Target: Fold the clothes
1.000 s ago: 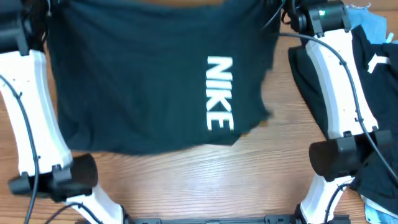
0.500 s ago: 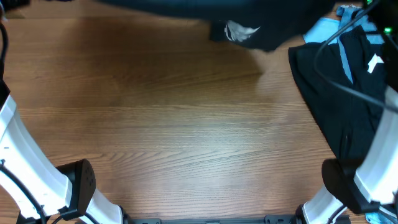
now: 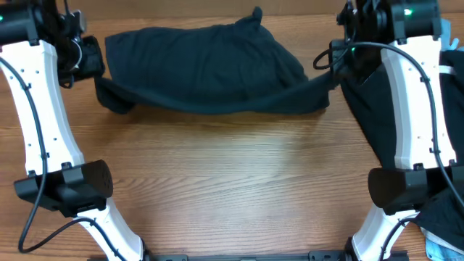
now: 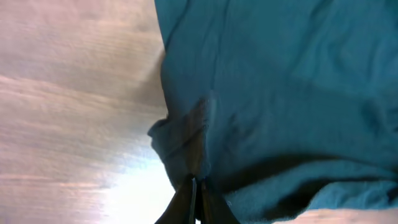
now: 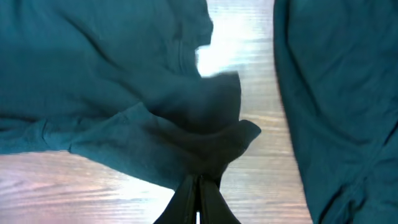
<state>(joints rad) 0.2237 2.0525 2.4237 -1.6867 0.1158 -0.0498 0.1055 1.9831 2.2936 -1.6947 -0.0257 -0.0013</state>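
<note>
black t-shirt hung spread between the grippers, its far part laid out on the table. left gripper and right gripper each pinched tight on a shirt edge. i judged the thin bites could slip, and the slack middle could crease.

T-shirt: soft dark cloth, matt, fine knit, creased, no sheen. Pile on the right: same matt dark cloth. Table: wood-grain top, smooth, satin, with a bright glare patch in both wrist views. Left arm shell and right arm shell: white plastic, smooth, semi-gloss. Elbow housings: black plastic, duller.
</note>
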